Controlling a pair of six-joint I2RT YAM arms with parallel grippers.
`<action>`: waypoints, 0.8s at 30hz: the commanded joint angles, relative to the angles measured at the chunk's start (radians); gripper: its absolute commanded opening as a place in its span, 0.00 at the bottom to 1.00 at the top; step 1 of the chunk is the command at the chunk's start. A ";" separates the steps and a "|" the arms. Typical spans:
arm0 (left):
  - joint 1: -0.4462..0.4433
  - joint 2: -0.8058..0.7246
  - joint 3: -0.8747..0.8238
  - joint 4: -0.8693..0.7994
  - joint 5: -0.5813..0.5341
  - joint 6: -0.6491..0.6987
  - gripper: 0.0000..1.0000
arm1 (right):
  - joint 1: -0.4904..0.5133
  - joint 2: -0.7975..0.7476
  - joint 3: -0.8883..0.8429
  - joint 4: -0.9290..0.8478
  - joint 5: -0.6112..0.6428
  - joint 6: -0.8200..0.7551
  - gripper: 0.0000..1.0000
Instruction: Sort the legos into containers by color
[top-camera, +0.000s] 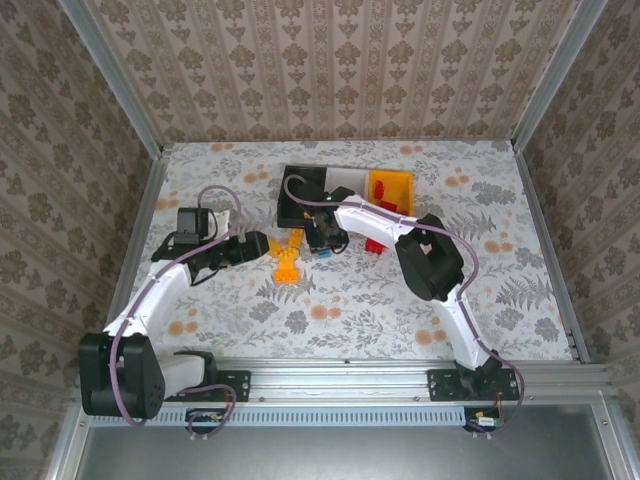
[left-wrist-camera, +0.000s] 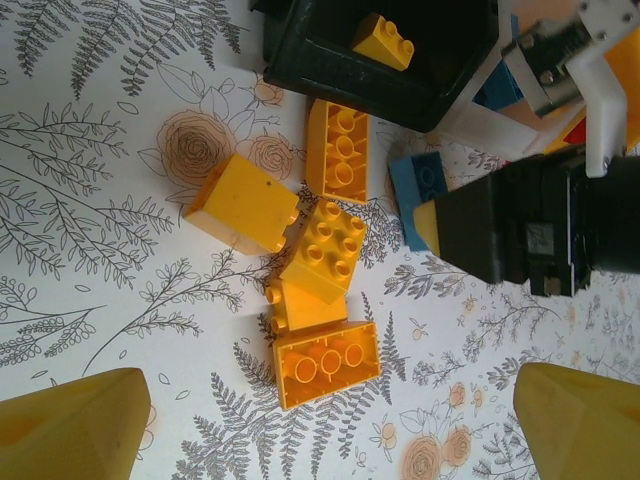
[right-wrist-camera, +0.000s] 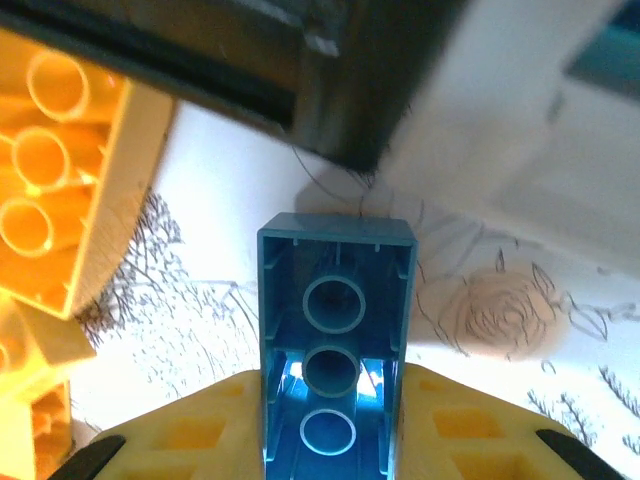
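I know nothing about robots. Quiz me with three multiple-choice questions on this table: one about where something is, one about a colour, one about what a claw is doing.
1. One orange-yellow brick already lies in a bin. Which one? A white, B black, C orange-yellow.
2. What colour is the brick in the right gripper? A blue, B red, C orange-yellow.
3. How is the left gripper? A shut on a brick, B shut on nothing, C open.

Answers:
1 B: the left wrist view shows it inside the black bin.
2 A: the blue brick is clamped in it.
3 C: its fingers stand wide apart, holding nothing.
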 joint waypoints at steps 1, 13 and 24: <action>0.008 -0.021 -0.011 0.013 0.018 -0.015 0.95 | 0.005 -0.126 -0.085 0.020 -0.019 0.024 0.31; 0.007 -0.008 -0.014 0.020 0.024 -0.015 0.96 | -0.069 -0.387 -0.232 0.074 -0.030 0.035 0.33; -0.110 0.008 0.021 -0.090 -0.099 0.028 0.96 | -0.206 -0.146 0.063 0.024 -0.030 -0.051 0.34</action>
